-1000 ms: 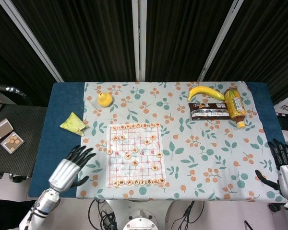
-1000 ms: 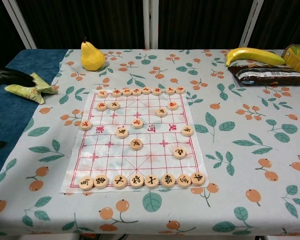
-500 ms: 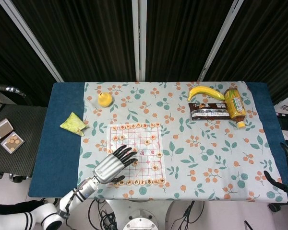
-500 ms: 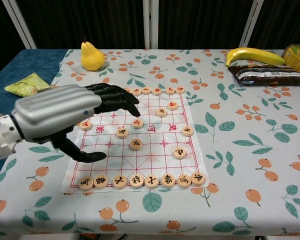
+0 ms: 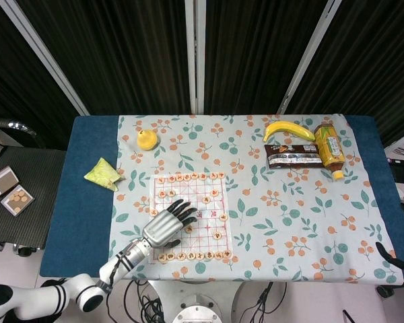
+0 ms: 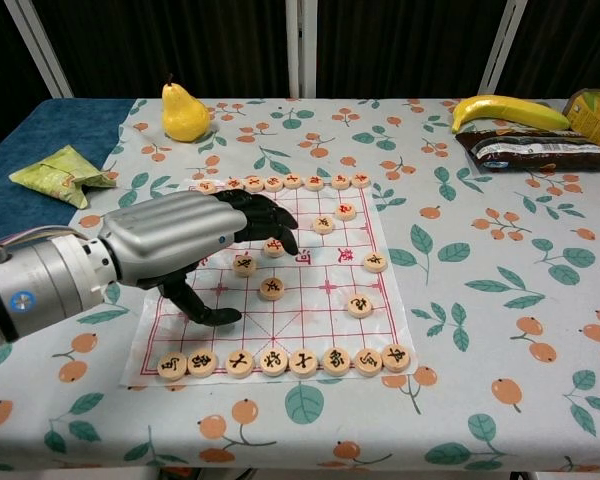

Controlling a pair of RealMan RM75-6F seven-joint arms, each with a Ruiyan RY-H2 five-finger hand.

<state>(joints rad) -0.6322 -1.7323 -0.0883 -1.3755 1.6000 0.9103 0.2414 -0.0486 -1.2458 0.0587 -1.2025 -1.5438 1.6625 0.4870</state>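
Chest view — round wooden chess piece [image 6: 273, 246], black-inked.

A thin see-through game board [image 6: 310, 300] with red lines lies flat on the flowery cloth. Small round wooden pieces with dark or red signs sit on it. One row of pieces [image 6: 285, 360] lines the near edge, and another row [image 6: 280, 183] lines the far edge. A few more are spread about the middle. One piece [image 6: 273, 246] sits just under the black fingertips, and another piece [image 6: 244, 265] is close beside it.
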